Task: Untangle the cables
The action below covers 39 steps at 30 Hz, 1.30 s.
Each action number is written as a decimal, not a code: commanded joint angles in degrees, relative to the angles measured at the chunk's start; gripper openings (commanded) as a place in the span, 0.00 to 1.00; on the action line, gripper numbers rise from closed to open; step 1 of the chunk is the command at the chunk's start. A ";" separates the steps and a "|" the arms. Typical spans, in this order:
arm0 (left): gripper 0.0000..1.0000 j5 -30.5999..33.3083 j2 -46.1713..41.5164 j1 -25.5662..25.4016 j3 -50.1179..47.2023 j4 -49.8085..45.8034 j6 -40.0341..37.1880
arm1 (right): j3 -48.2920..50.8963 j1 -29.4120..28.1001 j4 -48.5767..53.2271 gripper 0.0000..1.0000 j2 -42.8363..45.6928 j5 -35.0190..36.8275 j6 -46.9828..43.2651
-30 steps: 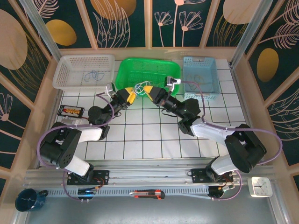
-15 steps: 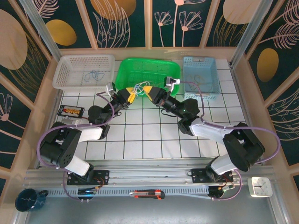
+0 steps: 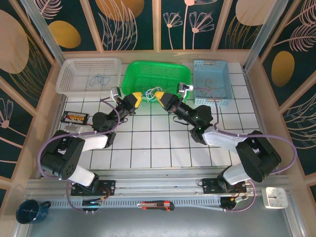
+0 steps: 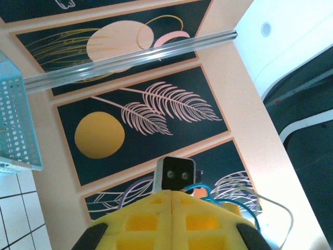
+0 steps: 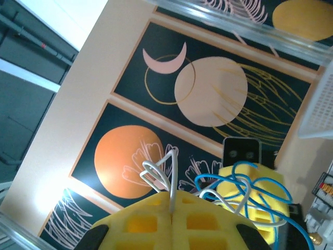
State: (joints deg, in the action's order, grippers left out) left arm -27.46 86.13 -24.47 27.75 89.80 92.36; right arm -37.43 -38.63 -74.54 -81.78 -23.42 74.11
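Between the tips of the left gripper (image 3: 138,97) and the right gripper (image 3: 160,96) I see the cables (image 3: 149,92) bunched in one small tangle, with the green basket (image 3: 155,63) just beyond both grippers

Right gripper: yellow jaws pressed together, clamped on a pale grey wire (image 5: 171,179). It comes straight out of the seam and kinks into a narrow loop just ahead of the tips

Blue wire (image 5: 244,174) loops sit ahead and to the right of those tips, draped over the left gripper's yellow fingers, which face my right wrist cam

Left gripper: jaws together, seam closed. On its own wrist cam the blue loops lie just past its tips, off to the right. I can't tell if any strand is pinched

Both grippers point at each other, tips near but apart
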 commanded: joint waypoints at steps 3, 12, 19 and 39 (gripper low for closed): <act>0.00 2.07 -2.95 0.31 -1.36 11.08 -2.68 | 2.48 2.89 0.41 0.00 4.92 1.05 -1.90; 0.29 0.90 -5.78 0.31 -1.30 -2.25 -8.41 | 3.60 3.99 1.45 0.00 7.06 0.61 -2.14; 0.63 -0.94 -0.76 0.01 -2.59 5.61 -2.10 | 0.93 2.77 -3.35 0.00 4.37 0.29 0.95; 0.42 5.55 -1.61 -1.26 -0.46 15.33 5.64 | -9.26 -4.06 -19.81 0.00 -10.74 5.46 8.07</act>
State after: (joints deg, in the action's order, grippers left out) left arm -23.53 86.30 -25.52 25.85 89.60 97.17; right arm -45.04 -42.13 -88.33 -92.07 -20.03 81.23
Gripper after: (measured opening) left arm 0.417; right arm 0.046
